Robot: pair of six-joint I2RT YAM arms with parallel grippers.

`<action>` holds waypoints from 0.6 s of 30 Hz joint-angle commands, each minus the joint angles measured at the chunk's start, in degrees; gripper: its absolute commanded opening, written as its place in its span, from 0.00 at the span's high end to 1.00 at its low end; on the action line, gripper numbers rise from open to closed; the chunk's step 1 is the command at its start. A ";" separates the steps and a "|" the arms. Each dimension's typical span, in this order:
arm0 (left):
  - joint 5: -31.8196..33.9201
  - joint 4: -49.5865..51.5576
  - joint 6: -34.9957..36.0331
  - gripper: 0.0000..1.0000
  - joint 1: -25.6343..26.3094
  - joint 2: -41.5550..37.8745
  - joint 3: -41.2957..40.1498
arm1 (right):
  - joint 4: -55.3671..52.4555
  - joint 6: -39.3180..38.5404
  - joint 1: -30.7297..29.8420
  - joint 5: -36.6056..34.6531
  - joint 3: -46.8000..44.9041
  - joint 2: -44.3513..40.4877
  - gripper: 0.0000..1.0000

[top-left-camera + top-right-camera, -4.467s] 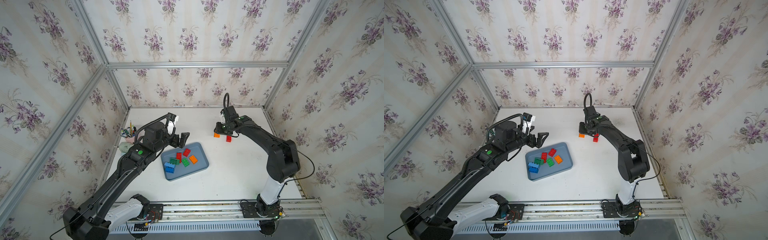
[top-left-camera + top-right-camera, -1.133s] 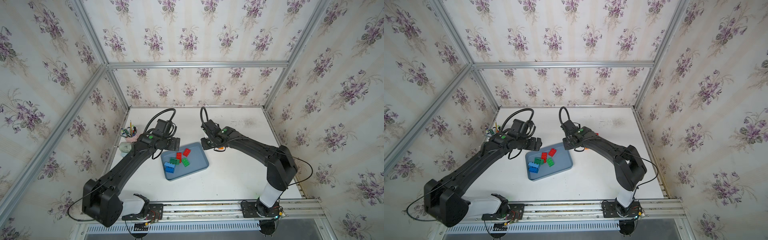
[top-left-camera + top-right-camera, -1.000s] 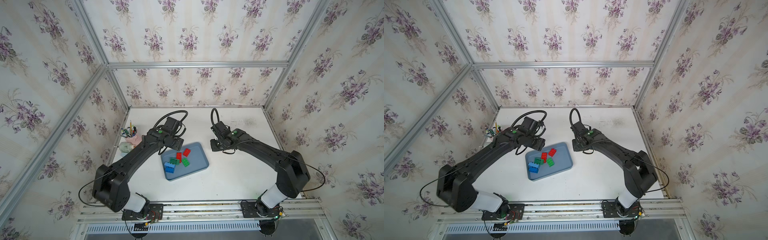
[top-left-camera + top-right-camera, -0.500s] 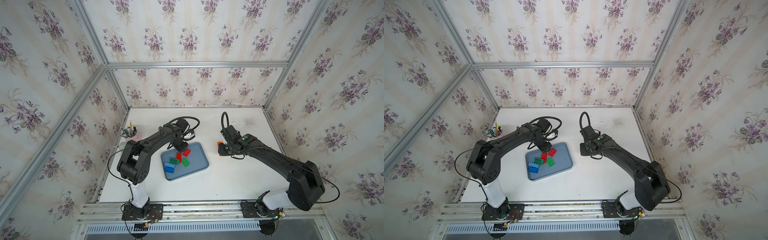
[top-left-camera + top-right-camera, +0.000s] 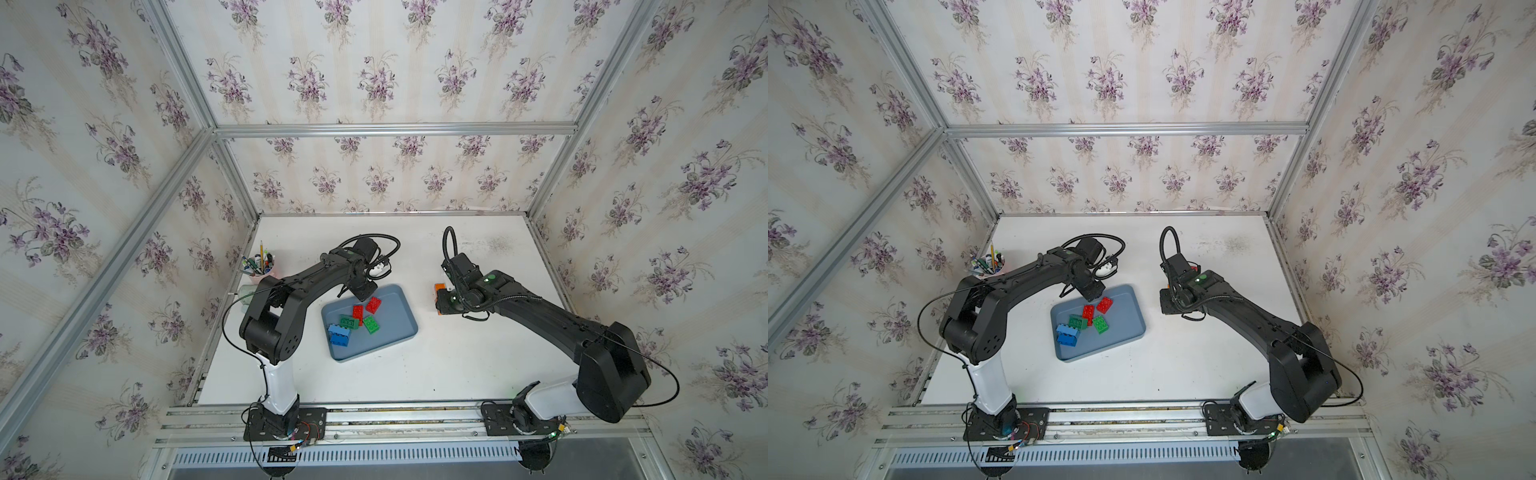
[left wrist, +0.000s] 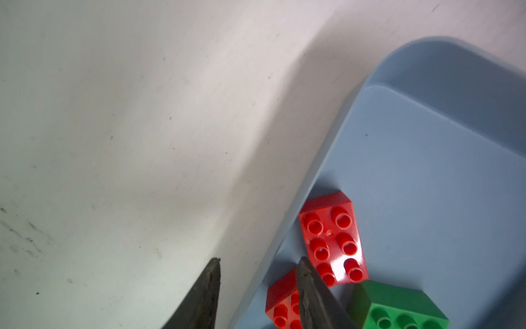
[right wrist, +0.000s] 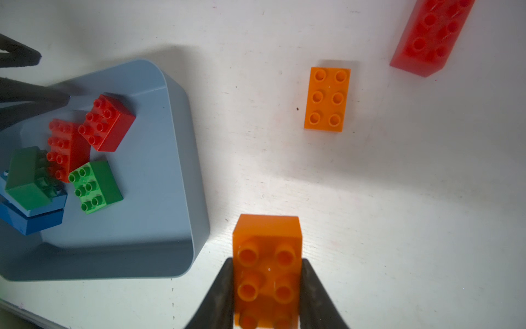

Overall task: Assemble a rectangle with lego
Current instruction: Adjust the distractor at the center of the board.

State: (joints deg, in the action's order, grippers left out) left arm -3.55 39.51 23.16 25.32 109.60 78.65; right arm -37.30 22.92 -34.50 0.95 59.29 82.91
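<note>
Left wrist — fingers (image 6: 209,293) narrowed; over tray (image 6: 455,62) rim

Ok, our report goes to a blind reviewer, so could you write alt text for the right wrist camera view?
The right arm's jaws clamp an orange brick over the white table. A second orange brick and a long red brick lie flat on it; a grey-blue tray to one side holds red, green and blue bricks.

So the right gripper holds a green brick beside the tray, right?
Not green. The brick in the right gripper is orange, as the right wrist view shows. The rest stands: it is held beside the tray.
</note>
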 commanded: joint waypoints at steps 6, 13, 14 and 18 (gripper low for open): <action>-2.40 3.01 -1.44 0.75 -0.26 3.33 1.71 | 0.65 0.44 -0.04 -0.16 -0.31 -0.22 0.67; 2.78 1.22 -8.78 0.91 -0.90 0.27 -1.07 | 1.00 0.42 0.00 -0.40 -0.67 -0.23 0.67; 3.58 1.44 -9.71 0.94 -1.02 0.34 -1.49 | 1.06 0.46 -0.01 -0.42 -0.67 -0.22 0.67; 8.08 1.87 -11.85 1.00 -1.22 0.44 -2.97 | 1.46 0.29 -0.04 -0.24 -0.59 -0.31 0.67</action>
State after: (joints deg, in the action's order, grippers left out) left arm -0.84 40.56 14.06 24.18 110.13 76.16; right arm -37.04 22.94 -34.50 0.93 58.50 82.87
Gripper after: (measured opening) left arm 0.058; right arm 0.336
